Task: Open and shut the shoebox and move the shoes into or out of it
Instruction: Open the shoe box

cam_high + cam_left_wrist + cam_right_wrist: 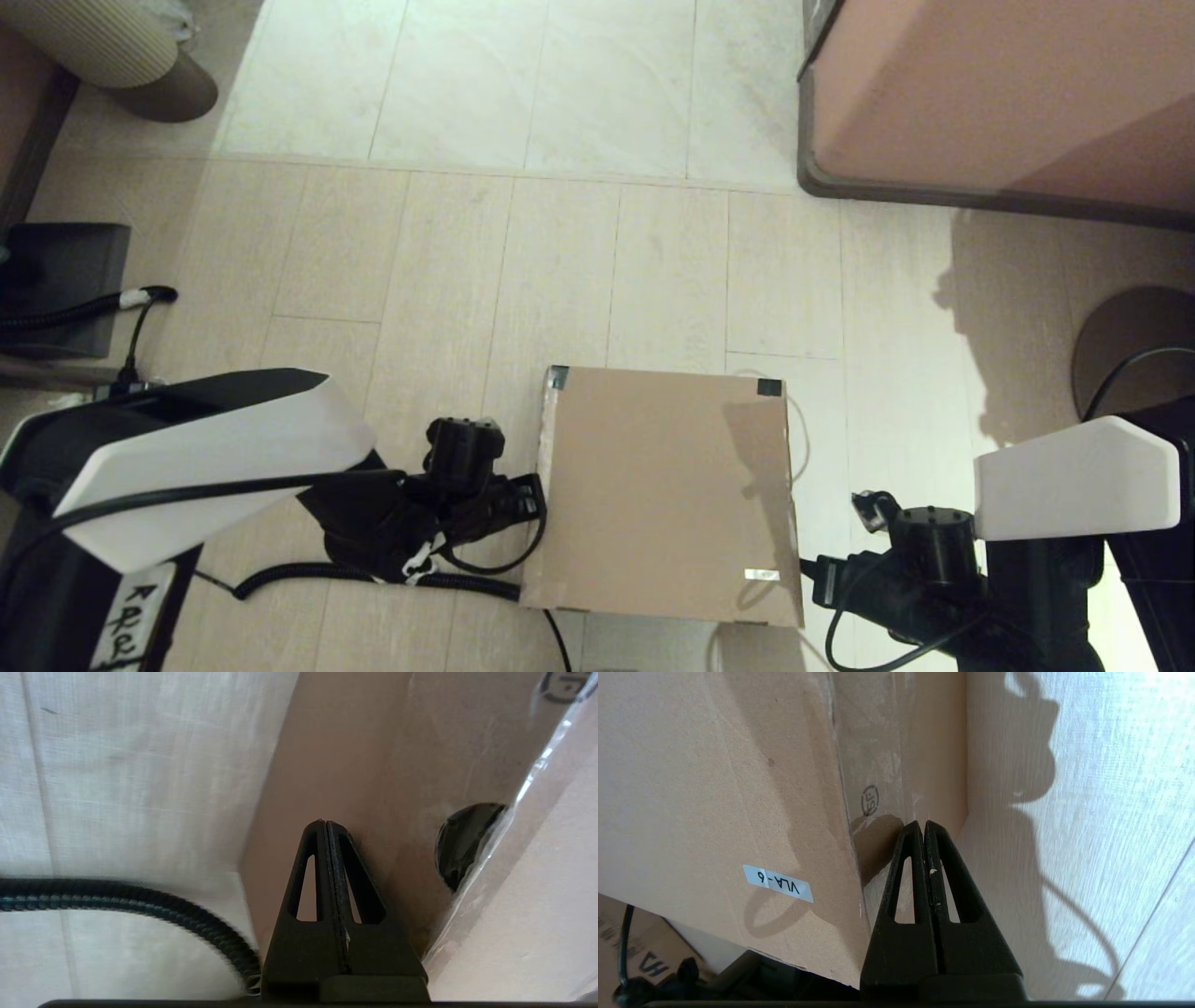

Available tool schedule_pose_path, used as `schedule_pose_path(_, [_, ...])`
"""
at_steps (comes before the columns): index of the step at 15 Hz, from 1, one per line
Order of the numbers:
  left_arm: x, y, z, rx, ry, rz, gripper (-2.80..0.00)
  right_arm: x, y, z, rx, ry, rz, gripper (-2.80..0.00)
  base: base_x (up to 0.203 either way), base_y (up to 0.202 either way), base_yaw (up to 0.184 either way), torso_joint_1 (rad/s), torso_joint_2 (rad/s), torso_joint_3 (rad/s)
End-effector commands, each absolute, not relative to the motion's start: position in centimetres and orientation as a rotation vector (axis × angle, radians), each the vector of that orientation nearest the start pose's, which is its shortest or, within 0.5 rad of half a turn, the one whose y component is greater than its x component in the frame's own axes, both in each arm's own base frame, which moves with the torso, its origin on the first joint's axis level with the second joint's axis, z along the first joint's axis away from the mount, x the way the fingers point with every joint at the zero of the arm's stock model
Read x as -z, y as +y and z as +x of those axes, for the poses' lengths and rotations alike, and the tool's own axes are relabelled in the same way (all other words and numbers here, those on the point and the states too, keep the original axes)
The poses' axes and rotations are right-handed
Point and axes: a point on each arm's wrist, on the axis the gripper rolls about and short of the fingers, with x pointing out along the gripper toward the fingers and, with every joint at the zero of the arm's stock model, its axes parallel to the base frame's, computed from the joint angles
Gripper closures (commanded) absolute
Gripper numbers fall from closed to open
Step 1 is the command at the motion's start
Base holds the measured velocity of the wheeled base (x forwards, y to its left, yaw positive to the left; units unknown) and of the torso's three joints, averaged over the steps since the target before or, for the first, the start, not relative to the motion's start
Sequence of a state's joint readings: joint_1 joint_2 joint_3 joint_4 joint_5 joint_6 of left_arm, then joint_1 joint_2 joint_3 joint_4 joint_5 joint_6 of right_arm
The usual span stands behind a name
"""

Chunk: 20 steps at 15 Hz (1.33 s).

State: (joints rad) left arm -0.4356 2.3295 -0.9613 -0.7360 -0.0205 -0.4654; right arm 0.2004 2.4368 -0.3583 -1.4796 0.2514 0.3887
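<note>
The shoebox [665, 495] sat closed (lid flat) at lower centre of the head view. The left gripper [325, 826] pressed its fingers together, empty, at the box's left wall. The right gripper [923, 825], likewise pinched on nothing, met the right wall.

"VLA-6" on shoebox [714, 788] sticker [778, 883]
</note>
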Motion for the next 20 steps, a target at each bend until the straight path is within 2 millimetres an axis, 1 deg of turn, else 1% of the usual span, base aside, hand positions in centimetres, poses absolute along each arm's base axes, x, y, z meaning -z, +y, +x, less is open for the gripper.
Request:
schedule_pose_path(1, [-1.3, -17.1, 36.0, 0.294, 0.685, -0.341, 0.0, 4.4, 6.4, 28.7, -0.325, 0.665, 0.394, 0.0, 0.0, 0.0, 0.0, 0.0, 0.0, 0.0])
schedule_pose_path(6, [-2.8, -17.2, 35.8, 0.303, 0.655, -0.367, 0.0, 2.0, 6.6, 28.8, -0.352, 0.672, 0.487, 0.0, 0.0, 0.0, 0.0, 0.0, 0.0, 0.0])
schedule_pose_path(10, [-5.2, -17.0, 35.4, 0.309, 0.63, -0.379, 0.0, 0.1, 6.5, 28.7, -0.346, 0.659, 0.533, 0.0, 0.0, 0.0, 0.0, 0.0, 0.0, 0.0])
schedule_pose_path(12, [-6.7, -16.9, 35.1, 0.312, 0.613, -0.396, 0.0, -1.0, 6.5, 28.7, -0.343, 0.655, 0.553, 0.0, 0.0, 0.0, 0.0, 0.0, 0.0, 0.0])
schedule_pose_path(14, [-8.2, -16.7, 34.8, 0.314, 0.597, -0.414, 0.0, -2.0, 6.5, 29.0, -0.338, 0.66, 0.565, 0.0, 0.0, 0.0, 0.0, 0.0, 0.0, 0.0])
schedule_pose_path(16, [-9.3, -16.8, 34.8, 0.314, 0.589, -0.446, 0.0, -3.2, 6.4, 29.2, -0.328, 0.652, 0.591, 0.0, 0.0, 0.0, 0.0, 0.0, 0.0, 0.0])
schedule_pose_path(18, [-9.9, -16.9, 34.9, 0.315, 0.581, -0.476, 0.0, -3.6, 6.1, 29.3, -0.31, 0.667, 0.598, 0.0, 0.0, 0.0, 0.0, 0.0, 0.0, 0.0])
schedule_pose_path(20, [-10.1, -17.1, 34.9, 0.314, 0.583, -0.515, 0.0, -3.6, 6.1, 29.3, -0.299, 0.675, 0.602, 0.0, 0.0, 0.0, 0.0, 0.0, 0.0, 0.0])
